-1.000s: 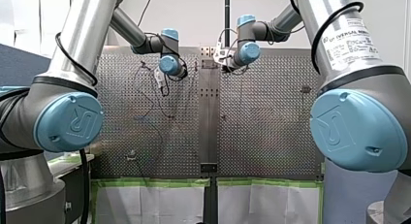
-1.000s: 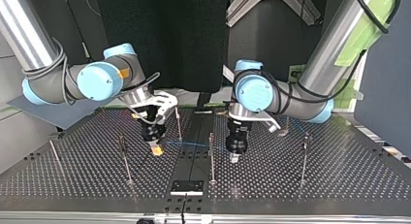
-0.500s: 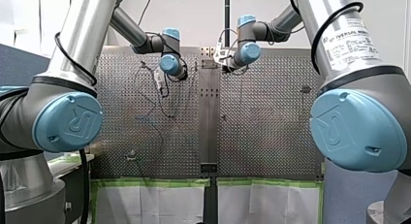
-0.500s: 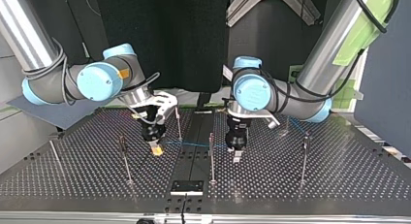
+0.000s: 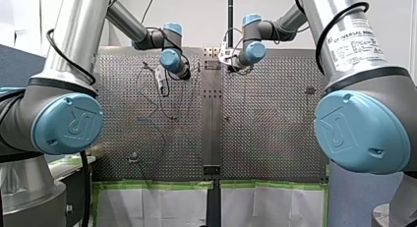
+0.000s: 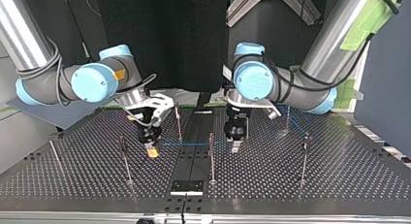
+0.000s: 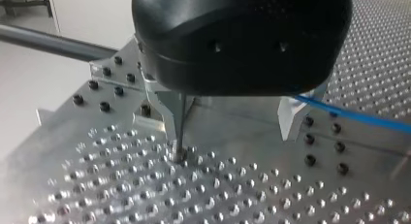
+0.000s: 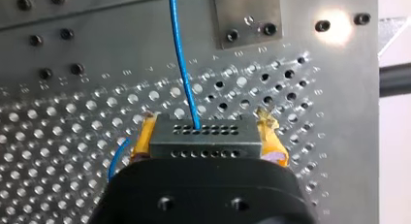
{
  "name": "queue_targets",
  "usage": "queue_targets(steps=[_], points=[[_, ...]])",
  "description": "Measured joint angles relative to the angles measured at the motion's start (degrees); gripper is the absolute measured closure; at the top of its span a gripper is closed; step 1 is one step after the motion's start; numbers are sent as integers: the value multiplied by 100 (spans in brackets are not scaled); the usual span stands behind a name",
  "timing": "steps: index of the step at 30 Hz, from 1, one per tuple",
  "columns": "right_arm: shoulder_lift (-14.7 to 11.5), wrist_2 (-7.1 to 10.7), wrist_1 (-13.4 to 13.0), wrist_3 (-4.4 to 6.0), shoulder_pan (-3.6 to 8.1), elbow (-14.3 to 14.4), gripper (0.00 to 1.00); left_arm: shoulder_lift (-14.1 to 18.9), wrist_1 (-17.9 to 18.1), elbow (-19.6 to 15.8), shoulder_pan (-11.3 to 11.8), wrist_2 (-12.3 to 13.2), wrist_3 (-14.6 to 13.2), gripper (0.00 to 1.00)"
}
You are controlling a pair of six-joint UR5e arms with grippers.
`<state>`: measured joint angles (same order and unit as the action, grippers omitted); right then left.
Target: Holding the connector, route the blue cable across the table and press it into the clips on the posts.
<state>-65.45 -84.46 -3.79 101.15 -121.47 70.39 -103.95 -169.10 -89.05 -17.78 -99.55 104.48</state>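
the connector (image 8: 206,136), a grey block with rows of holes, is clamped between the yellow pads (image 8: 272,139) of the right gripper (image 6: 152,151), at the top view's left of the centre post (image 6: 212,158). the blue cable (image 8: 183,64) leaves its face and reaches across to that post. on the post's other side, the left gripper (image 7: 231,133) hangs with metal fingers (image 7: 291,120) spread apart, the cable passing beside one.
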Motion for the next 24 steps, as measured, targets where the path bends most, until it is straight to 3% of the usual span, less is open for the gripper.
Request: queue_targets(steps=[8,17,24], points=[[-184,-198,89,-59,73,0,100,414,88,-413,-129,236,44,0],[-236,-411,204,-209,93,16,100,844,-197,-844,-308,-79,-41,0],[-237,-440,220,-233,100,16,100,1219,-186,-1177,-569,-231,-203,0]])
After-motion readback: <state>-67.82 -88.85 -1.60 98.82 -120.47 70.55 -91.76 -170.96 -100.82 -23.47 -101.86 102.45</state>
